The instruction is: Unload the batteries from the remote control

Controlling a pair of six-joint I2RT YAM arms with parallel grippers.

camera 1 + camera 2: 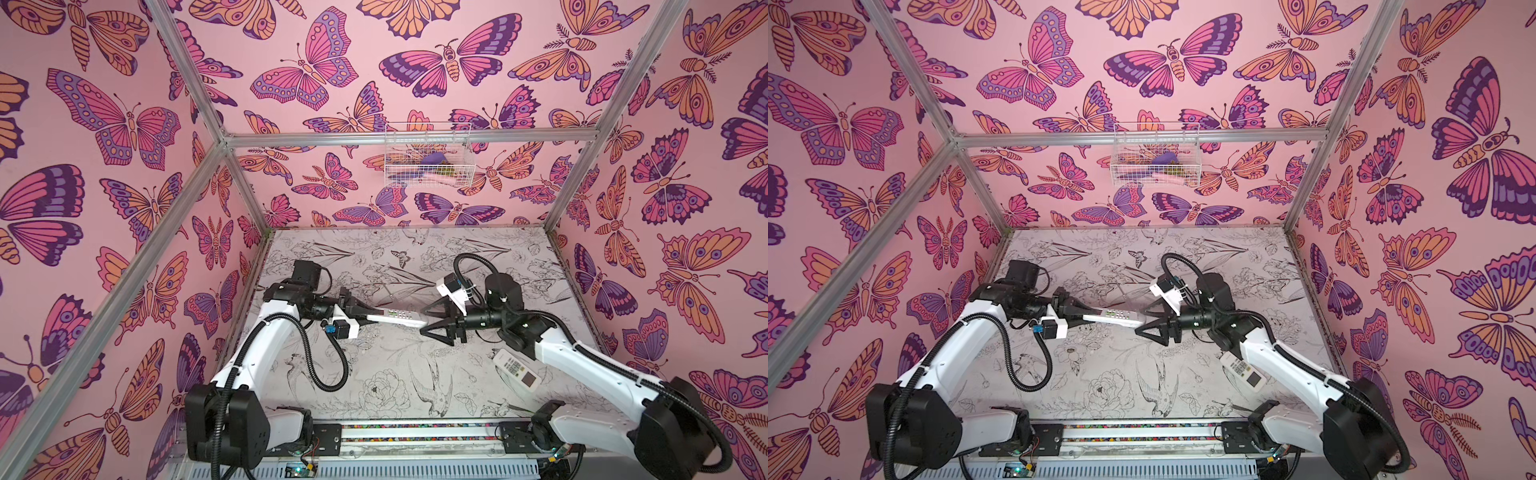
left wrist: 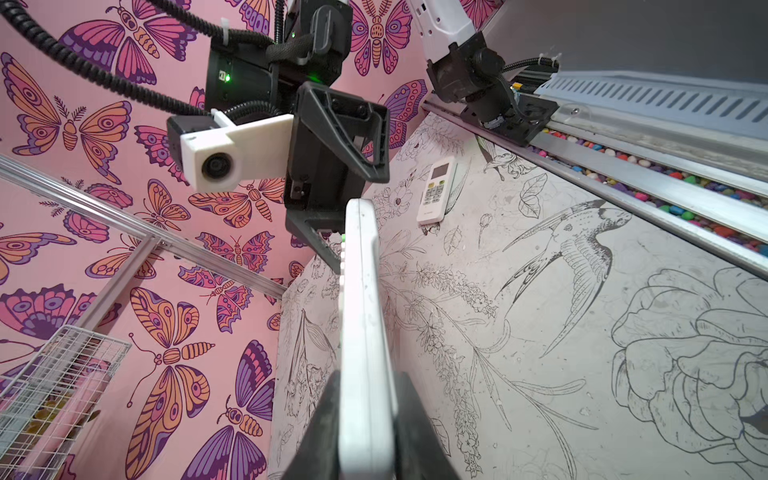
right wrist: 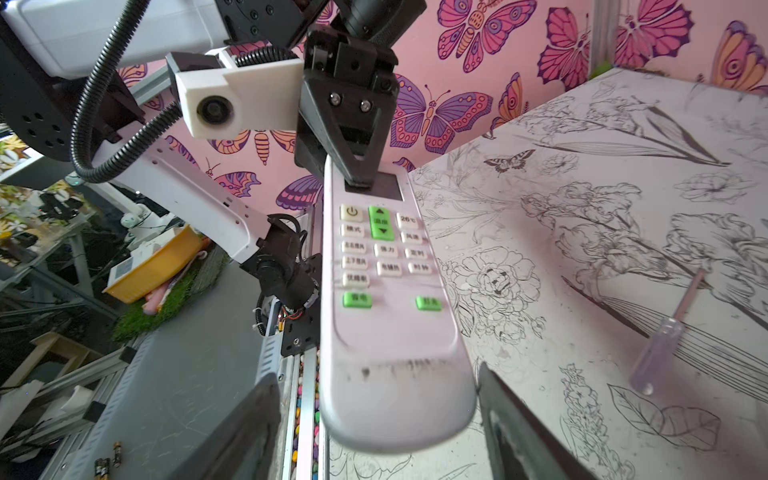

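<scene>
A white remote control point(image 1: 399, 318) with green buttons hangs level above the table. My left gripper point(image 1: 374, 314) is shut on its display end, and the left wrist view shows both fingers point(image 2: 328, 415) pressed against its flat faces. My right gripper point(image 1: 424, 322) faces it from the right, open. The remote's point(image 3: 382, 291) rounded end sits between the jaws with a gap on each side. Its button face shows, and any batteries inside it are hidden. Two small dark batteries point(image 3: 109, 459) lie on the grey ledge beyond the front rail.
A second white remote point(image 1: 517, 370) lies on the table under my right forearm. A clear-handled screwdriver point(image 3: 665, 336) lies on the table near the held remote. A wire basket point(image 1: 428, 153) hangs on the back wall. The front rail point(image 2: 623, 178) holds coloured pebbles.
</scene>
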